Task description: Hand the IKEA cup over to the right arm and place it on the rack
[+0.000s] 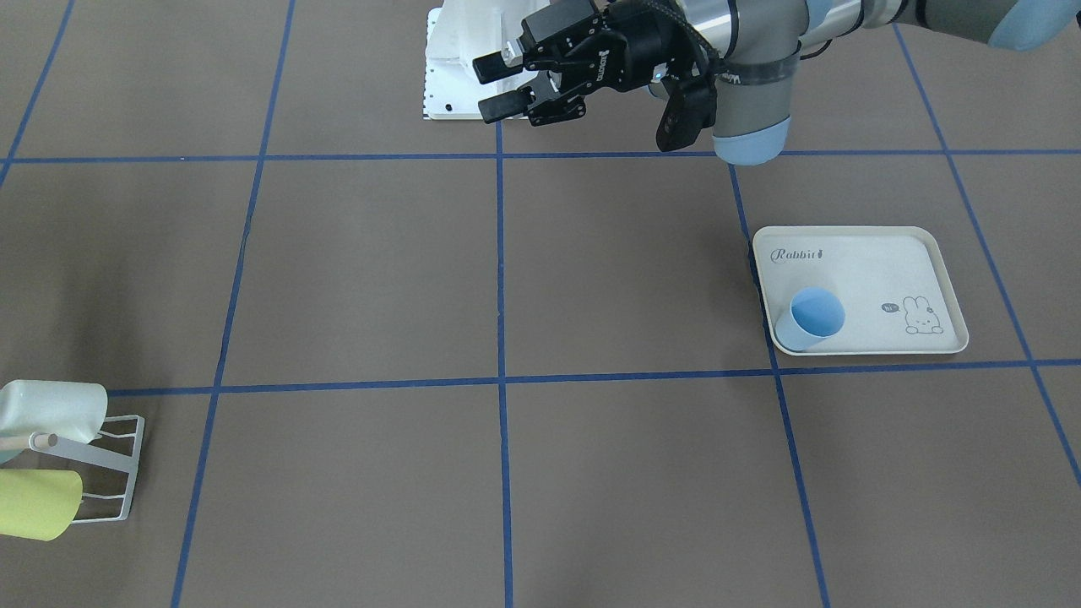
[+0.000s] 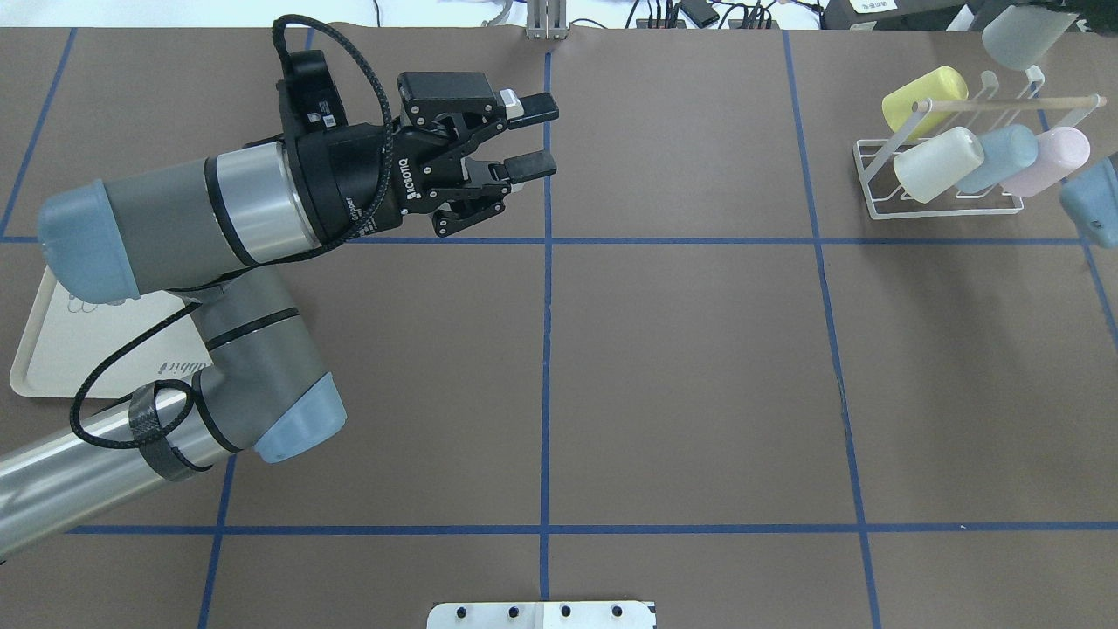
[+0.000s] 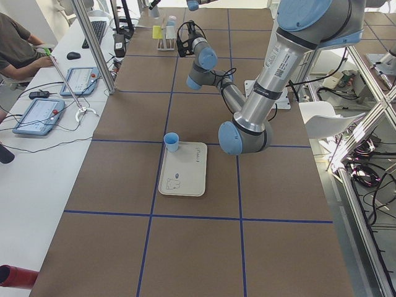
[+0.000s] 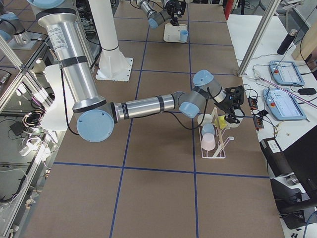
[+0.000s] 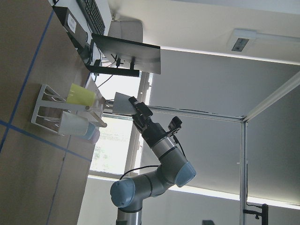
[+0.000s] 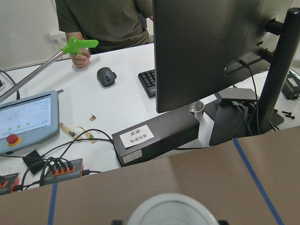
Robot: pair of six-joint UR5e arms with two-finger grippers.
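My right gripper is shut on a pale grey-white IKEA cup, holding it tilted just above the far end of the rack. The cup's rim fills the bottom of the right wrist view. This white wire rack with a wooden dowel holds yellow, cream, blue and pink cups. My left gripper hangs open and empty over the table's middle, far from the rack. A blue cup stands on the cream rabbit tray.
The right arm's blue joint cap hangs beside the rack. A white base plate sits at the robot's edge. Beyond the table are a monitor, a keyboard, control tablets and a seated person.
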